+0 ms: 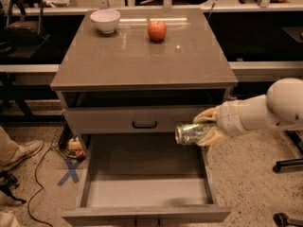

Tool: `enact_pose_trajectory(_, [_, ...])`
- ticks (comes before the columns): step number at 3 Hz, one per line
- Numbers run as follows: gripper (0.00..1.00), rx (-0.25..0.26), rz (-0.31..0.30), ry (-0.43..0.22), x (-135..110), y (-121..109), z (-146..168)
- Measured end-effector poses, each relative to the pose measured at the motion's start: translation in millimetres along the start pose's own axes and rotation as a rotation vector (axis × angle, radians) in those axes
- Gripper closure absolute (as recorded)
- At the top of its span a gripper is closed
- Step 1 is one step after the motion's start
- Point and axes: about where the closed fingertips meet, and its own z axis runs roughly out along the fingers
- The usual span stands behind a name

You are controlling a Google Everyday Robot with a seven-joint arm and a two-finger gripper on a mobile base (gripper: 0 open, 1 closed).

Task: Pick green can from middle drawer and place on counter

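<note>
Nearest me the middle drawer stands pulled out, and above its 2 o'clock corner my gripper, reaching in from 3 o'clock, pinches the green can on its side, seemingly clear of the drawer wall, though I can't be sure. Beyond sits the drawer front with the black handle, then the counter, carrying a red apple at 12 o'clock and a white bowl at 11

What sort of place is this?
Probably a test lab or office: a tape cross on the floor, a wheeled chair base, desks behind. The pincer holds the green can over the middle drawer.
</note>
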Motion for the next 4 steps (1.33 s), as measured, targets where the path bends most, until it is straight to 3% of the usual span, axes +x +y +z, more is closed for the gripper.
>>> enact_pose_trajectory(1, [1.00, 0.046, -0.058, -0.010, -26.9, -52.2, -64.7])
enact_pose_trajectory(2, [1.00, 0.043, -0.056, -0.011, -26.8, -50.2, -62.6])
enact_pose_trajectory(3, [1.00, 0.067, -0.042, -0.026, -25.2, -70.0, -80.7])
enact_pose_trajectory(4, [1.00, 0.089, 0.006, -0.037, -23.8, -117.0, -110.3])
